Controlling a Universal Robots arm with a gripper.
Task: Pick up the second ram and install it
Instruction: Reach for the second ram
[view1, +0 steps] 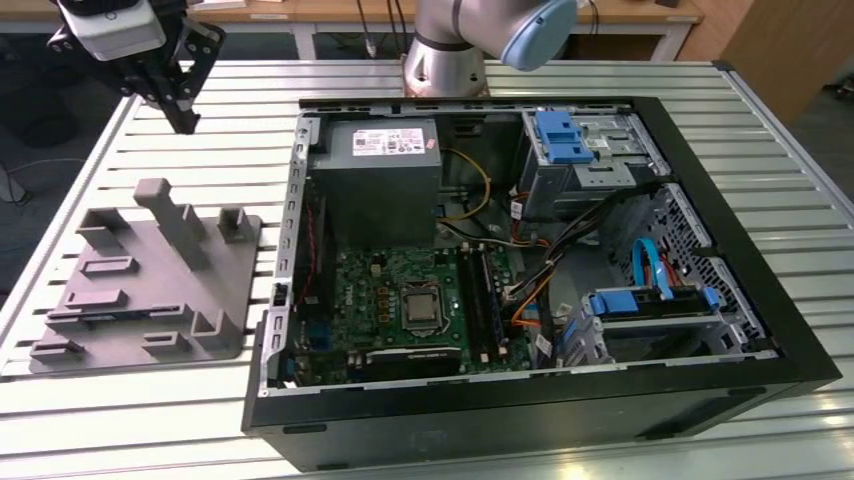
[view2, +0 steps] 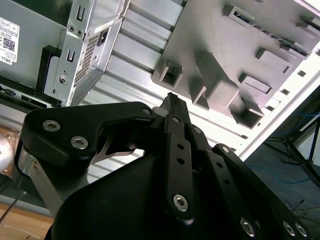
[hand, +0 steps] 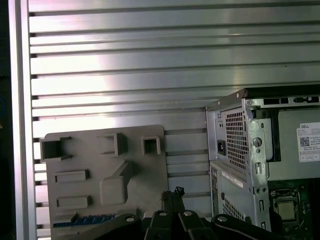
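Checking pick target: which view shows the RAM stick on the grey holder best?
First wrist view: the RAM stick lies lengthwise, blue, in the grey holder. Exterior view: a thin dark sliver. Second wrist view: cannot tell.

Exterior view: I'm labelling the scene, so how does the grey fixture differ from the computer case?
The grey fixture is a low plate with raised blocks; the computer case is a deep black box, open on top. The fixture holds the second ram in a slot; the case holds a green board and a power supply. Both rest on the slatted table.
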